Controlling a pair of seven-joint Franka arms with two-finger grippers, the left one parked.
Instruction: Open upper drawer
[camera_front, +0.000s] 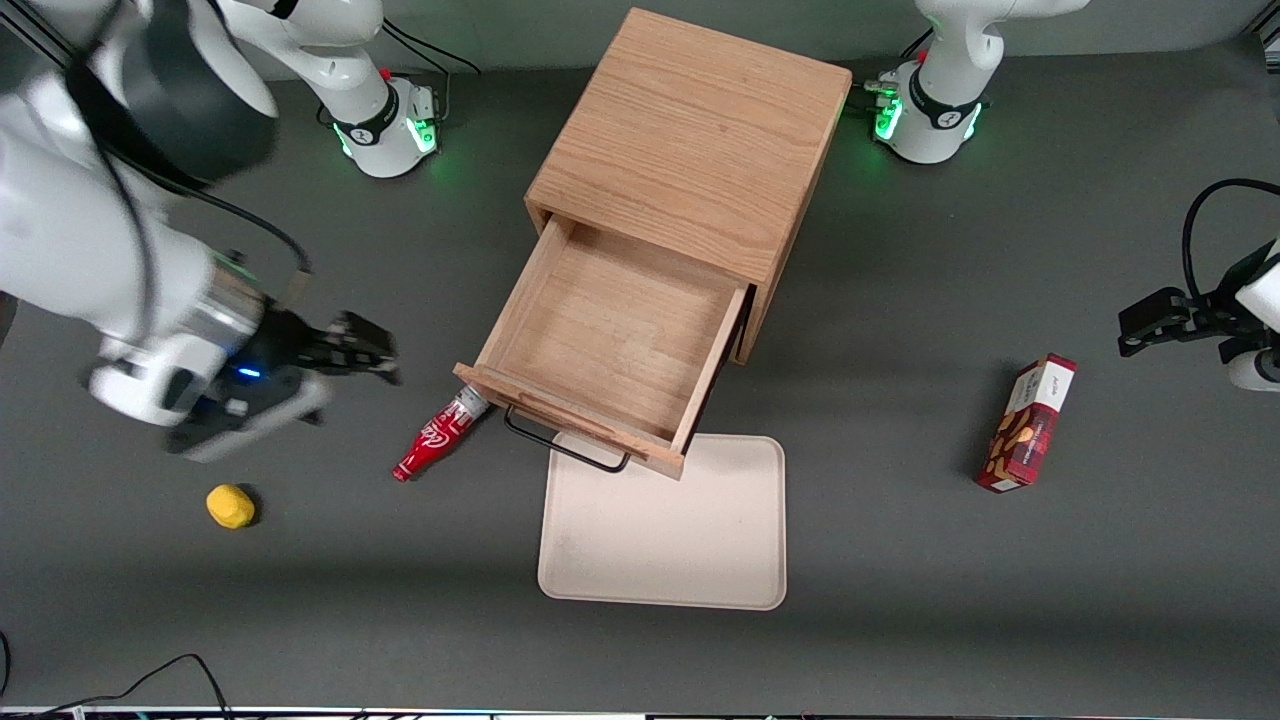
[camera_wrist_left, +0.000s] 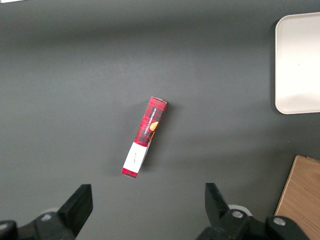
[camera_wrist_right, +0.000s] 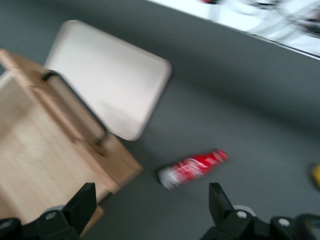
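Note:
The upper drawer (camera_front: 610, 340) of the light-oak cabinet (camera_front: 690, 140) stands pulled far out, its inside bare. Its thin black wire handle (camera_front: 565, 448) hangs over a cream tray's edge. The drawer also shows in the right wrist view (camera_wrist_right: 45, 150) with its handle (camera_wrist_right: 75, 107). The lower drawer front is hidden under it. My right gripper (camera_front: 375, 358) is open and empty, raised above the table away from the drawer toward the working arm's end. Its fingers (camera_wrist_right: 82, 202) stand wide apart above the drawer's corner and the table.
A red soda bottle (camera_front: 437, 437) lies on the table beside the drawer's front corner, also in the right wrist view (camera_wrist_right: 192, 167). A cream tray (camera_front: 665, 540) lies in front of the cabinet. A yellow lump (camera_front: 231, 506) and a red snack box (camera_front: 1028, 424) lie toward opposite ends.

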